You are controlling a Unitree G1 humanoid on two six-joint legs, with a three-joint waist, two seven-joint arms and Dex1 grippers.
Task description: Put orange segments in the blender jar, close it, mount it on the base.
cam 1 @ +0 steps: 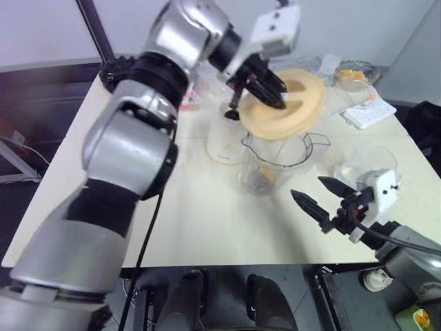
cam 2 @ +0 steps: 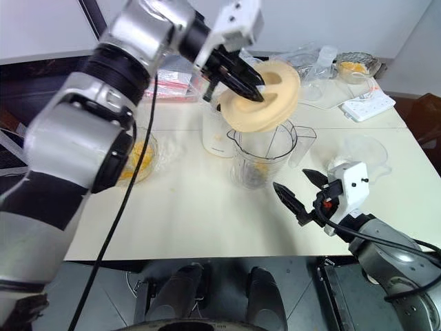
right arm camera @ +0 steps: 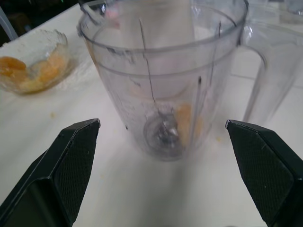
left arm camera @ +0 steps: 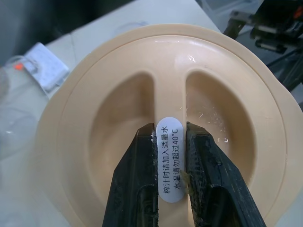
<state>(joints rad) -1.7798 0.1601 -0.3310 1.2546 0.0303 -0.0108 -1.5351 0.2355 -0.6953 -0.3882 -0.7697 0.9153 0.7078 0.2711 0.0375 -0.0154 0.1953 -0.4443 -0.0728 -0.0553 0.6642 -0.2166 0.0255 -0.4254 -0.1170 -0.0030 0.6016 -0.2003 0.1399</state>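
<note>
Your left gripper [left arm camera: 171, 179] clamps the round cream lid [left arm camera: 142, 80] above the clear plastic blender jar [cam 1: 275, 162]; right gripper [cam 1: 313, 196], at the jar's 4 o'clock, stands released.

The round cream-yellow plastic lid [left arm camera: 142, 94] looks smooth with a soft sheen, small wet glints lying in its moulded hollows, and a glossy white paper sticker [left arm camera: 169, 161] with printed characters sits on its central ridge between matt black, finely textured plastic fingers [left arm camera: 135, 189]. The tall clear plastic blender jar [right arm camera: 165, 80] is glossy and see-through, faintly scuffed and smeared, with a shiny metal blade [right arm camera: 163, 132] at its bottom and moist, glistening orange segments [right arm camera: 185, 120] beside it. The squat cream-white base [cam 1: 224, 141] is smooth glossy plastic, the scalloped bowl [right arm camera: 33, 59] is clear glass, and the pale table top [cam 1: 207, 221] is matt.
</note>
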